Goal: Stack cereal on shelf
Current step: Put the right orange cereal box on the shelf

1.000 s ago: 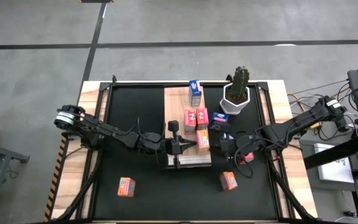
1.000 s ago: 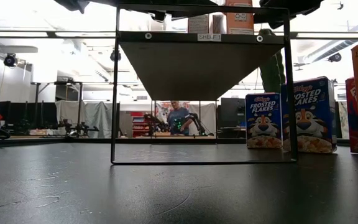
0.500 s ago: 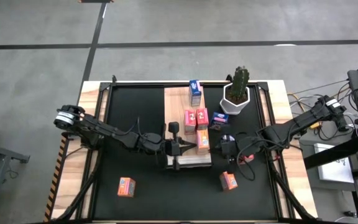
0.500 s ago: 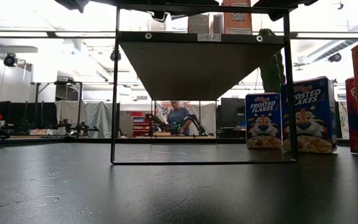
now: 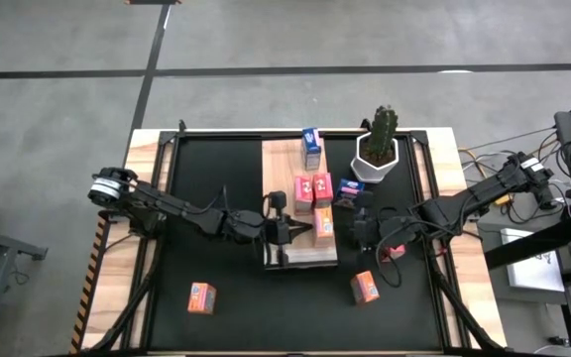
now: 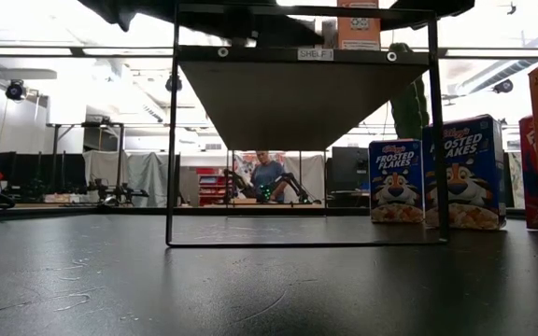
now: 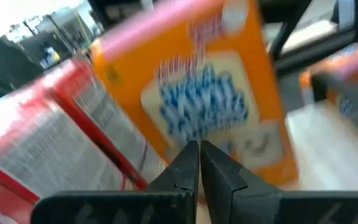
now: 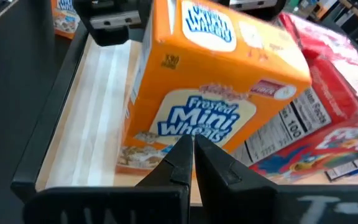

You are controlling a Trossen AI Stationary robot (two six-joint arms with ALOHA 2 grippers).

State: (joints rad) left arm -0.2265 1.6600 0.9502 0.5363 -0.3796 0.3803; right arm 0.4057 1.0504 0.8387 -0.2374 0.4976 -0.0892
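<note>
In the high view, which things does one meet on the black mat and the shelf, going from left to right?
Orange box on the mat → left gripper → orange box on the shelf → right gripper → cactus.

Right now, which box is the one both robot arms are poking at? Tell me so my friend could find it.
Find the long light wood shelf standing over the middle of the black mat. At its near end stands the orange Frosted Mini-Wheats box, between the shut left end effector and shut right end effector. Its shelf neighbours are pink-red or blue.
</note>
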